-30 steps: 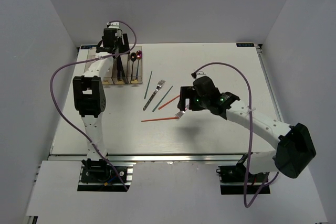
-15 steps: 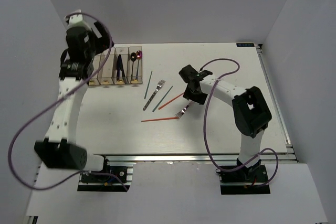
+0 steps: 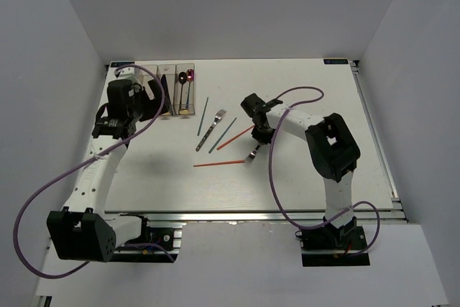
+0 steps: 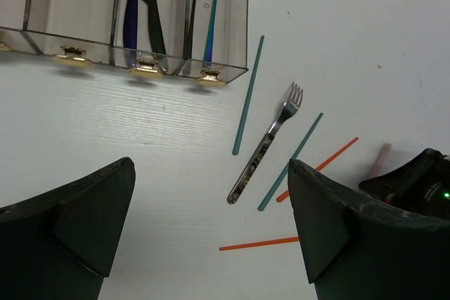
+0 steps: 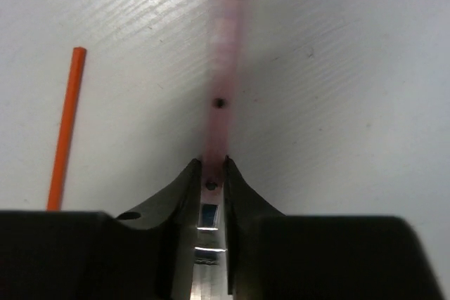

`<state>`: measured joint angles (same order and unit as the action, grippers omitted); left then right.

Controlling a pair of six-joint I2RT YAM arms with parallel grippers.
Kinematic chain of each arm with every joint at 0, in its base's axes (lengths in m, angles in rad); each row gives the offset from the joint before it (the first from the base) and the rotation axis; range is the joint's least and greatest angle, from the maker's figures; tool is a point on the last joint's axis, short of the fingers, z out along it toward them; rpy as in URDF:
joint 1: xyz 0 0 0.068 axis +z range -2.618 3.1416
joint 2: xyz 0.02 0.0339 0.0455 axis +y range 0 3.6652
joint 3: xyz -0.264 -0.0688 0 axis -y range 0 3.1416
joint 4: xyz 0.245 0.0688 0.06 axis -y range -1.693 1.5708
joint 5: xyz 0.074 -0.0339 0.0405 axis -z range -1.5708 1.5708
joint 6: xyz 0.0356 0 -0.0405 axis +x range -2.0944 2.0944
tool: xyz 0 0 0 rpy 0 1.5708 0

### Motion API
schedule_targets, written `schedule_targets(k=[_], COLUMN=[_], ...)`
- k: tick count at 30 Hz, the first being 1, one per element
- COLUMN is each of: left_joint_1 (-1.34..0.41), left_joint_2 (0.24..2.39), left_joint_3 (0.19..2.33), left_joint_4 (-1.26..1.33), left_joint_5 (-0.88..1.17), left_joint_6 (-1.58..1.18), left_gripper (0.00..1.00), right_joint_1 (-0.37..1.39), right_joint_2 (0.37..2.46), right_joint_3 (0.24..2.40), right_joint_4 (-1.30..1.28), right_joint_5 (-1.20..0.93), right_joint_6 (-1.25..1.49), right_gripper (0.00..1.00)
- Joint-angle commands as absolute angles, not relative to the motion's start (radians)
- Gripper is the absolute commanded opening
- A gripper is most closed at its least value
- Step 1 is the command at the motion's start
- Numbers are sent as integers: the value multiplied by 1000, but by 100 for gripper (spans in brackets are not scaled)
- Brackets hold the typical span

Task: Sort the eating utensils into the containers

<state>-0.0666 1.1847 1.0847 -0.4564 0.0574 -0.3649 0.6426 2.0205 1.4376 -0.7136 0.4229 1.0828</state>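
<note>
**A:** What do we have in the right gripper [image 3: 256,134]?

**B:** It is clenched on the pink-handled utensil [image 5: 226,68]. In the wrist view the fingers pinch the pink handle near where it meets the silver, and the handle runs straight out to 12 o'clock. We cannot tell whether it is clear of the table [image 3: 316,106].

**A:** And which way do the containers [image 4: 84,12] lie from it?

**B:** Seen from overhead, they sit at about 10 o'clock from that gripper and well apart from it. The loose fork [image 3: 210,131] and the green chopsticks [image 3: 223,135] lie in the stretch between, and the red chopsticks [image 3: 219,164] are close by the gripper. The bins run lengthwise from 12 to 6. Our utensil's silver end pokes out toward 7, so we judge the two axes somewhat out of line, and some turning should be needed.

**A:** What about the left gripper [image 4: 209,166]?

**B:** It is released, with the jaws wide and nothing between them. It hangs just beside the near end of the containers, so that arm is far nearer the bins than the right one. The right arm has the piece, though, so we expect it either makes the long carry toward 10 o'clock over the loose pieces or passes the piece across.
</note>
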Motion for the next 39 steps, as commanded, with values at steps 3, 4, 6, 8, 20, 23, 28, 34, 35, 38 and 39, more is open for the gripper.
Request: schedule_targets(k=[3, 4, 6, 8, 20, 23, 28, 34, 35, 38, 39], left_joint_1=[-64, -66, -71, -87, -405, -407, -408, -408, -408, -405, -403], left_joint_2=[1138, 1137, 1137, 1144, 1238, 1233, 1224, 1238, 1242, 1272, 1294], left_joint_3=[1074, 1069, 1039, 988, 908, 853, 830, 857, 879, 934, 1024], left_joint_4=[-417, -413, -376, -304, -183, -124, -104, -138, -149, -230, -288], left_joint_5=[136, 165, 216, 317, 225, 259, 281, 273, 265, 160, 91], left_joint_6=[-393, -405, -460, -555, -727, -761, -773, -741, -732, -662, -625], left_gripper=[98, 98, 98, 98, 96, 92, 78, 0, 0, 0, 0], right_joint_1=[641, 643, 656, 705, 891, 936, 956, 968, 966, 963, 956], right_joint_2=[2080, 2074, 2021, 1958, 1484, 1462, 1479, 1511, 1517, 1508, 1499], right_joint_3=[1387, 1376, 1326, 1292, 1048, 1064, 1101, 1144, 1146, 1146, 1144], right_joint_4=[-728, -732, -675, -597, 44, 74, 86, 68, 63, 3, -38], right_joint_5=[431, 433, 425, 440, -103, -94, -83, -75, -65, 56, 93], right_joint_6=[1152, 1160, 1131, 1044, 448, 457, 483, 500, 508, 538, 548], right_gripper=[0, 0, 0, 0, 0, 0, 0, 0, 8, 47, 49])
